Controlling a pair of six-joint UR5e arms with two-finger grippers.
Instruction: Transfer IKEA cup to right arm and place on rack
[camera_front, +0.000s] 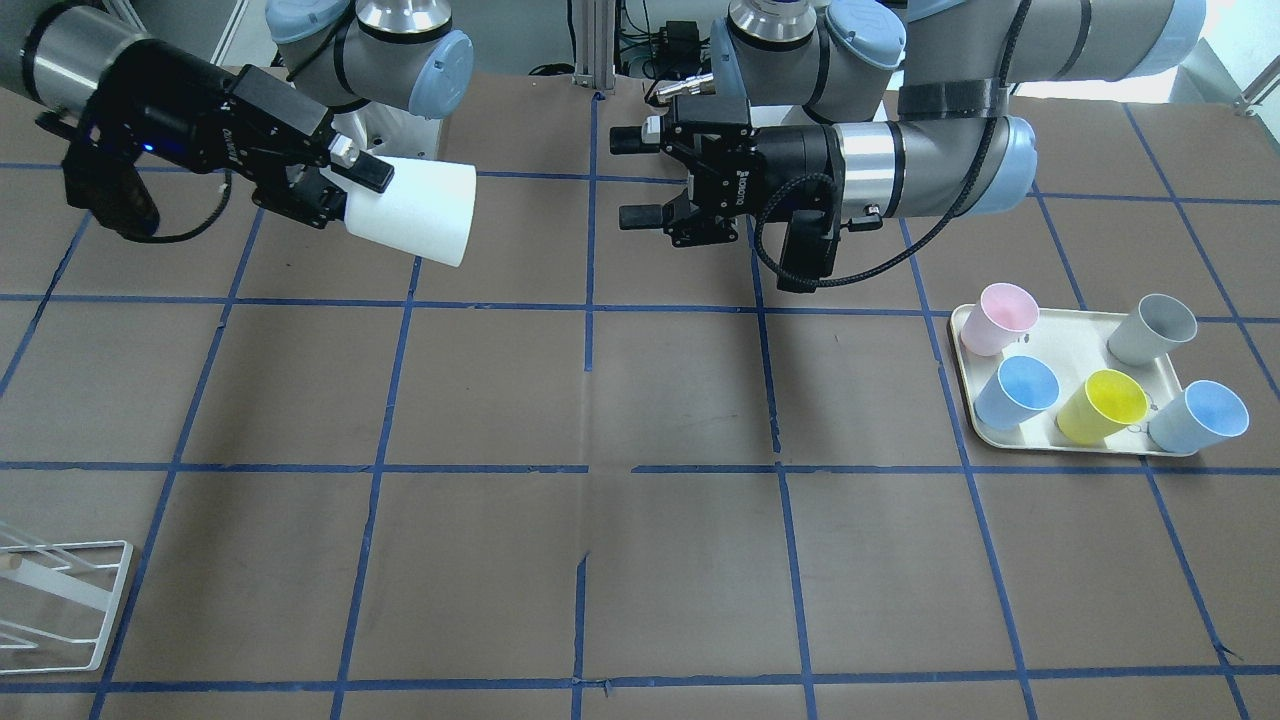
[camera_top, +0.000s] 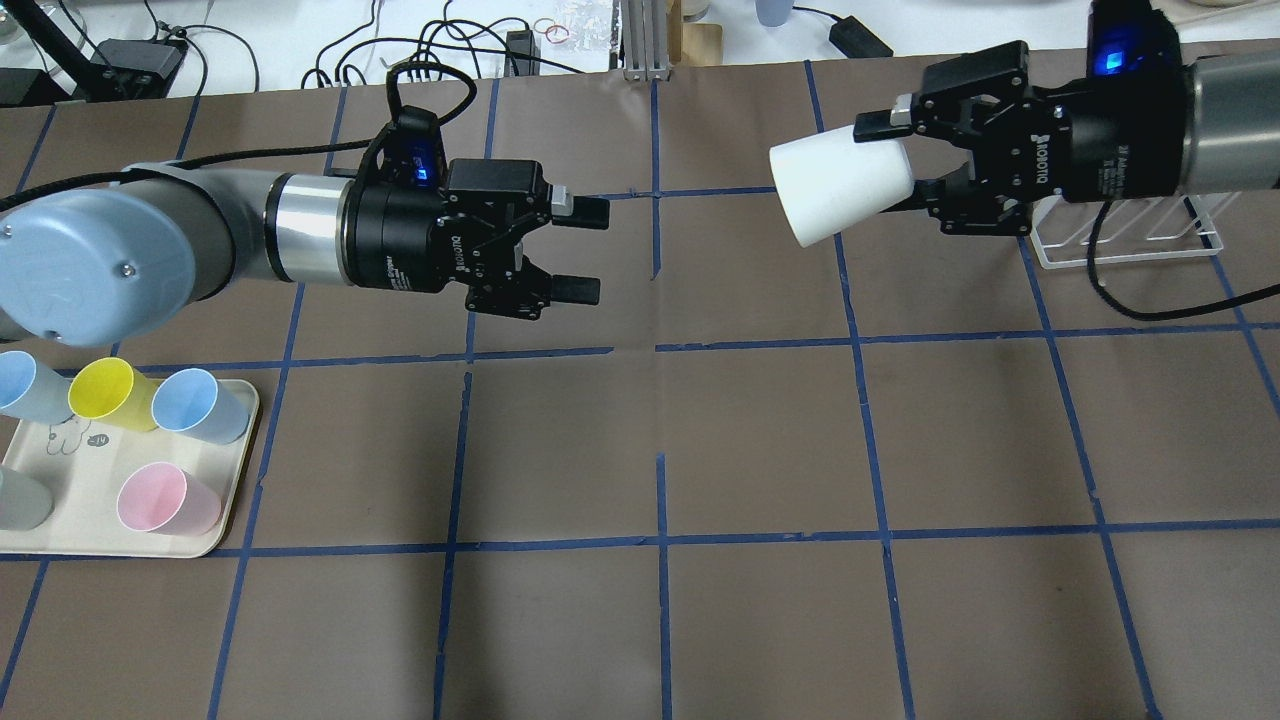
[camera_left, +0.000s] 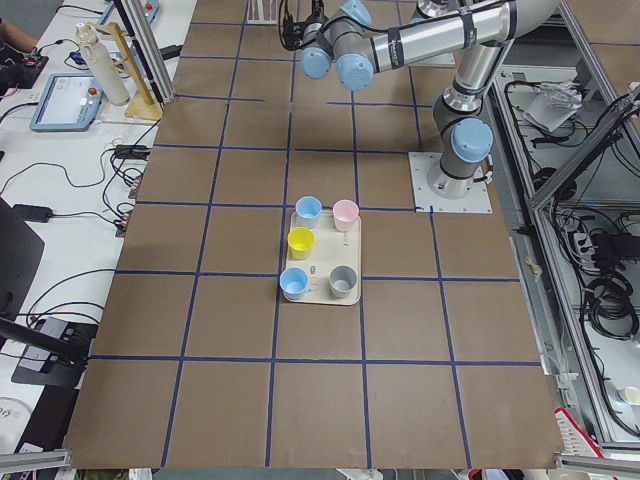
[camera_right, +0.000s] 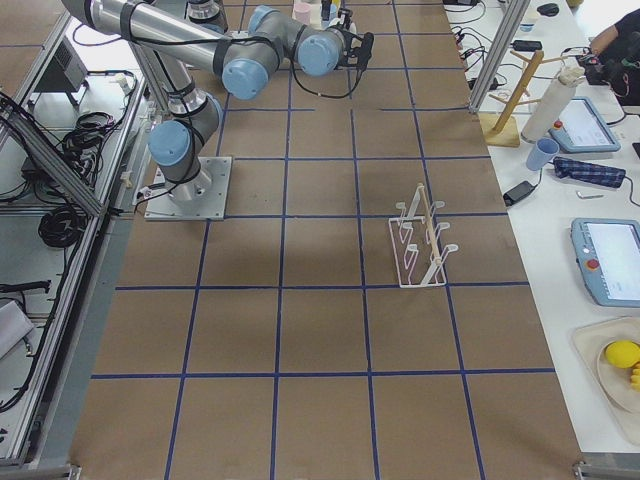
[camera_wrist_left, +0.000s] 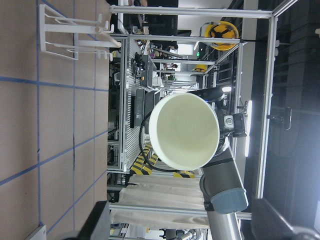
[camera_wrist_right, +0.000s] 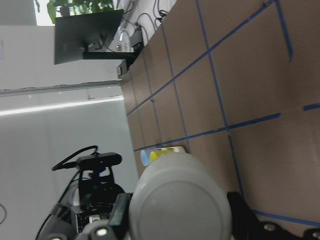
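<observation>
The IKEA cup (camera_front: 415, 212), pale cream and tapered, is held on its side above the table, its mouth facing my left gripper. My right gripper (camera_front: 350, 195) is shut on the cup's base end; it also shows in the overhead view (camera_top: 900, 160) with the cup (camera_top: 840, 190). My left gripper (camera_front: 630, 178) is open and empty, level with the cup and a clear gap from it (camera_top: 590, 250). The left wrist view looks into the cup's mouth (camera_wrist_left: 184, 131). The white wire rack (camera_front: 60, 600) stands beyond the right gripper (camera_top: 1120, 258).
A cream tray (camera_front: 1070, 345) near the left arm holds a pink cup (camera_front: 998, 318), two blue cups, a yellow cup (camera_front: 1100, 405) and a grey cup (camera_front: 1152, 330). The brown table has a blue tape grid. Cables and boxes lie past the far edge (camera_top: 450, 45).
</observation>
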